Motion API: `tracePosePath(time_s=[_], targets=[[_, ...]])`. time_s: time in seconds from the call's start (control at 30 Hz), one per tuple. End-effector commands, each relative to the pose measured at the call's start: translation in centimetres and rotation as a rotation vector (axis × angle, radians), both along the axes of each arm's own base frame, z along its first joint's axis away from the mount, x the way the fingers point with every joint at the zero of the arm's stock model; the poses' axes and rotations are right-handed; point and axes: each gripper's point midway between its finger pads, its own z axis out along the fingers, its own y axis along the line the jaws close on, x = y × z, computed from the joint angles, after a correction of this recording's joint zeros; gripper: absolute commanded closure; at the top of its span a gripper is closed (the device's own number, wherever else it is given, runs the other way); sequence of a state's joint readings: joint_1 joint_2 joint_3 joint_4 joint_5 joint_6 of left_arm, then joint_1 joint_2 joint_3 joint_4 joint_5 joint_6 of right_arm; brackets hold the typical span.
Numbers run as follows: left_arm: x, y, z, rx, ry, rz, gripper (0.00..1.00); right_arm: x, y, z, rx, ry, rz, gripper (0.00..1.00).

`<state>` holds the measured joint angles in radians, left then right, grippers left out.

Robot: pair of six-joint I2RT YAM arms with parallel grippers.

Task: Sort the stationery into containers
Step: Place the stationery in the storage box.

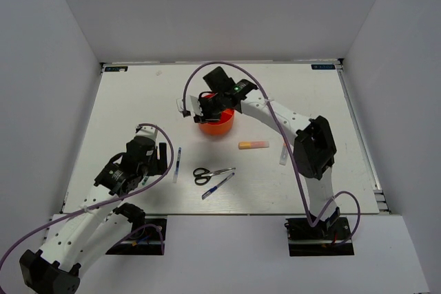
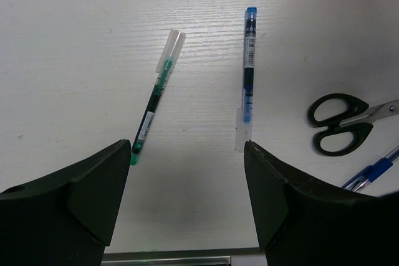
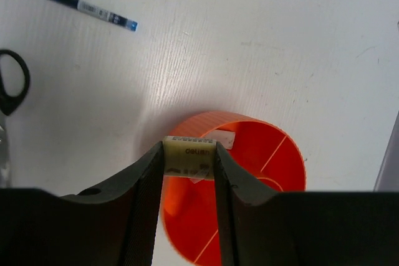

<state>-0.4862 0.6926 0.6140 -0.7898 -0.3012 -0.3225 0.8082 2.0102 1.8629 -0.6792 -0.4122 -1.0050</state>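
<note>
The left arm (image 1: pixel 76 228) and the right arm (image 1: pixel 275 111) are white links with black joint housings. A purple cable (image 1: pixel 198 70) loops along each. The fingers (image 2: pixel 93 197) are matte black wedges.

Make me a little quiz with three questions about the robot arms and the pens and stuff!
1. True or false: the right gripper is squeezing a small eraser above the orange organiser.
2. What lies on the table just ahead of the open left gripper? A) a green pen and a blue pen B) two red pens C) a ruler
3. Fill in: the scissors have ____ handles.
Key: 1 true; 2 A; 3 black.
</note>
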Motion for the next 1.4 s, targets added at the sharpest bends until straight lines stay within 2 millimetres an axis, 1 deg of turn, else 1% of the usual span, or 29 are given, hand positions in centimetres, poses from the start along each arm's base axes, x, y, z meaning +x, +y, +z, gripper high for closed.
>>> tracePosePath(time_s=[0.0,0.03,0.1,0.13,0.17,0.3,0.37,0.5,0.6,0.63,0.67,0.7,0.73,0.77,0.8,0.83,0.93,1.03,1.07,1.13,1.17,1.2,1.23,1.37], targets=[[0.0,0.4,0.0,0.012,-0.002,0.014,0.17,1.8,0.9,1.5,0.015,-0.172,0.124,1.00],[0.0,0.4,-0.1,0.015,0.000,0.012,0.17,2.0,1.1,0.9,0.007,-0.186,0.143,1.00],[-0.1,0.4,-0.1,0.014,0.006,0.011,0.17,2.7,1.4,0.7,0.001,-0.214,0.143,1.00],[0.0,0.4,0.0,0.015,0.002,0.013,0.17,2.9,1.5,0.2,-0.008,-0.227,0.152,1.00],[-0.1,0.4,0.0,0.011,0.001,0.014,0.17,3.7,1.5,0.4,-0.007,-0.253,0.138,1.00],[-0.1,0.3,0.0,0.010,0.003,0.005,0.17,4.7,1.6,-0.5,-0.026,-0.312,0.140,1.00],[-0.1,0.2,-0.1,0.008,0.006,0.004,0.17,4.9,1.6,-0.9,-0.034,-0.320,0.137,1.00],[-0.1,0.1,0.0,0.005,0.006,0.000,0.17,5.7,1.4,-1.2,-0.043,-0.346,0.117,1.00],[-0.1,0.1,-0.1,0.005,0.008,-0.001,0.17,5.8,1.4,-1.7,-0.058,-0.355,0.118,1.00],[-0.1,0.1,0.0,0.004,0.005,-0.002,0.17,5.7,1.2,-1.9,-0.065,-0.354,0.119,0.99],[-0.1,0.0,-0.1,0.003,0.007,-0.006,0.17,5.7,0.9,-2.3,-0.079,-0.350,0.117,0.95],[-0.1,0.0,0.0,0.002,0.005,-0.005,0.17,5.6,0.8,-2.5,-0.087,-0.355,0.126,0.91],[-0.1,0.1,0.0,0.001,0.006,-0.004,0.17,5.8,0.6,-2.7,-0.092,-0.354,0.122,0.83],[-0.2,0.1,-0.1,0.004,0.010,-0.003,0.17,5.7,0.5,-2.8,-0.099,-0.356,0.119,0.81],[-0.1,0.1,-0.1,0.003,0.007,-0.005,0.17,5.6,0.5,-3.4,-0.109,-0.350,0.126,0.79],[-0.1,0.1,-0.1,0.005,0.009,-0.002,0.17,5.7,0.3,-3.2,-0.110,-0.354,0.123,0.77],[-0.1,0.1,-0.1,0.005,0.008,-0.002,0.17,6.0,0.1,-3.5,-0.117,-0.357,0.111,0.75],[-0.1,0.2,-0.1,0.007,0.010,0.001,0.17,5.9,0.2,-3.4,-0.118,-0.363,0.112,0.67],[-0.1,0.2,-0.2,0.006,0.009,-0.001,0.17,6.0,0.0,-3.5,-0.118,-0.358,0.106,0.62],[-0.1,0.1,-0.2,0.009,0.013,-0.002,0.17,5.8,0.0,-3.2,-0.114,-0.358,0.103,0.57],[-0.1,0.1,-0.2,0.009,0.014,-0.002,0.17,5.7,-0.1,-2.9,-0.112,-0.361,0.105,0.53],[-0.1,0.1,-0.1,0.009,0.011,-0.003,0.17,5.7,0.0,-3.0,-0.112,-0.358,0.103,0.52],[-0.1,0.1,-0.3,0.009,0.014,0.000,0.17,5.8,-0.2,-2.9,-0.111,-0.358,0.101,0.49],[-0.1,0.2,-0.3,0.014,0.016,0.001,0.17,5.8,-0.1,-2.3,-0.103,-0.366,0.095,0.45]])
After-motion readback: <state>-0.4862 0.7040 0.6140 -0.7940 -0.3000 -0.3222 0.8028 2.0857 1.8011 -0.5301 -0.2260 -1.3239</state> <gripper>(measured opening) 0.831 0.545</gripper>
